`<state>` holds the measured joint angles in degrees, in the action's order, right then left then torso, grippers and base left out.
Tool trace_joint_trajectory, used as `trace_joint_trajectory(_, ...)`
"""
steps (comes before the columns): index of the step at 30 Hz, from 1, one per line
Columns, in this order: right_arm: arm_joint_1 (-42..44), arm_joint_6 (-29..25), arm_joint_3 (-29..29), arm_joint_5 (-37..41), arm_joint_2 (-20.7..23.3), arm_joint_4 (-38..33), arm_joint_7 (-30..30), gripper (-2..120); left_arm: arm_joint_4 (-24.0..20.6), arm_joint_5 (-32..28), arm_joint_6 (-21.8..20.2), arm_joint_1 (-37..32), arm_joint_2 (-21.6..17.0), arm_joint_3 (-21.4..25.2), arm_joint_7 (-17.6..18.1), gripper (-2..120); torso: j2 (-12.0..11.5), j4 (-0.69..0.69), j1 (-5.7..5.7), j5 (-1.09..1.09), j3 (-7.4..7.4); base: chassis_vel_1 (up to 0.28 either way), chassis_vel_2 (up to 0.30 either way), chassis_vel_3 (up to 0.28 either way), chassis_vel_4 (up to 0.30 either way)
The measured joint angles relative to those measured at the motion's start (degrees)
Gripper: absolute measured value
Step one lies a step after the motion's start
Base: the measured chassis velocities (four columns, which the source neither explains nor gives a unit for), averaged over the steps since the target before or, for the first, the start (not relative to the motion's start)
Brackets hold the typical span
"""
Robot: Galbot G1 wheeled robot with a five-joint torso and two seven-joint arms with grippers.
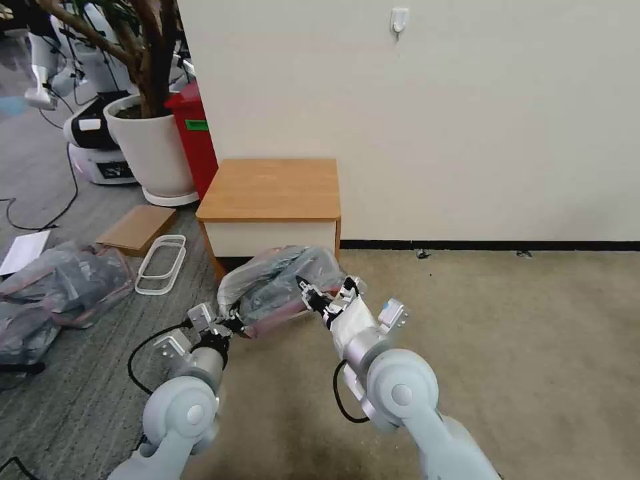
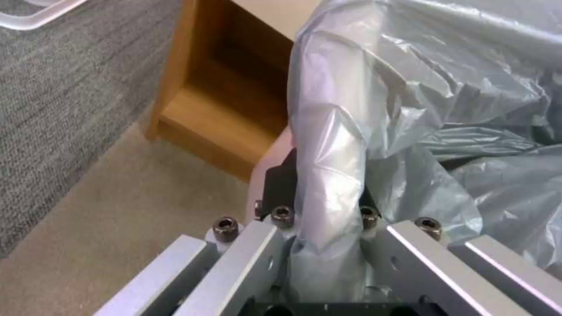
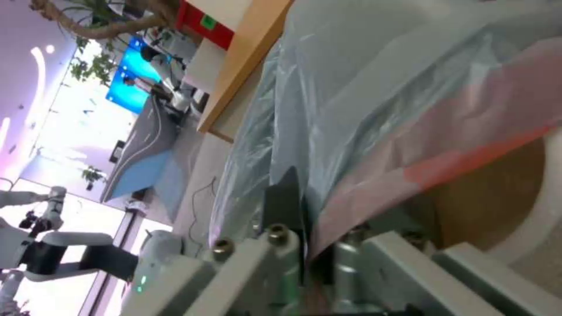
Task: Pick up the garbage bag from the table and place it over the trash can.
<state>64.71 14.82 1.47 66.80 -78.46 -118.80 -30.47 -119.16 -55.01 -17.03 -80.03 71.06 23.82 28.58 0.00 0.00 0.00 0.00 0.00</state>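
The garbage bag is stretched between my two grippers just in front of the table, whose wooden top is bare. My left gripper is shut on a twisted fold of the grey plastic at the bag's left end. My right gripper is shut on the bag's pinkish-red edge at the right end. Under that edge in the right wrist view curves the cream rim of the trash can. In the head view the bag hides the can.
A white planter pot with a tree and a tall red bin stand left of the table. On the floor at left lie a flat brown board, a white frame, a heap of grey-pink bags and cables. Beige carpet stretches to the right.
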Motion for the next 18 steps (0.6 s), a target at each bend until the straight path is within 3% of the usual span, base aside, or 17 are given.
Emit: trace_joint_trajectory(18, 3.2, -4.3, 0.0, -1.8, 0.2, -1.2, 4.7, 0, 1.1, -0.7, 0.0, 1.5, 0.2, 0.7, 0.0, 3, 0.0, 0.0, 0.0, 0.0, 0.0, 0.0, 0.0, 0.0, 0.0)
